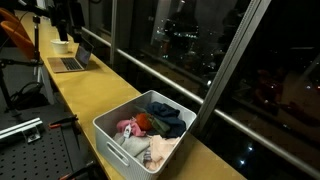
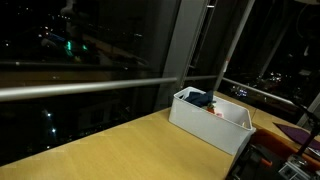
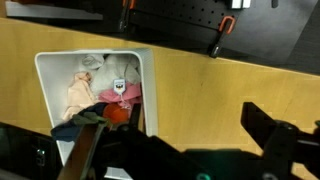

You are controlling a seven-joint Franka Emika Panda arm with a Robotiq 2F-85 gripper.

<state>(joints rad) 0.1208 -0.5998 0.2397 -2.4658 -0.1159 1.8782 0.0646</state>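
Well above the counter, your gripper hangs wide and empty.
Your gripper (image 3: 175, 125) holds nothing: its jaws are spread full with bare wooden counter (image 3: 200, 85) showing between them, so no grip is in play. Just below one finger (image 3: 86, 153) sits the white bin (image 3: 42, 75), whose walls keep a loose heap of cloths together. The dark blue cloth (image 3: 75, 128) is nearest you, then a red piece (image 3: 118, 113), a pink cloth (image 3: 130, 97) and a beige cloth (image 3: 80, 95) toward the far wall. Beyond the bin, orange-handled clamps (image 3: 226, 24) sit at the counter's far edge. Farthest off, in an exterior view, a laptop (image 1: 72, 60) rests on the same counter, well apart from the bin.
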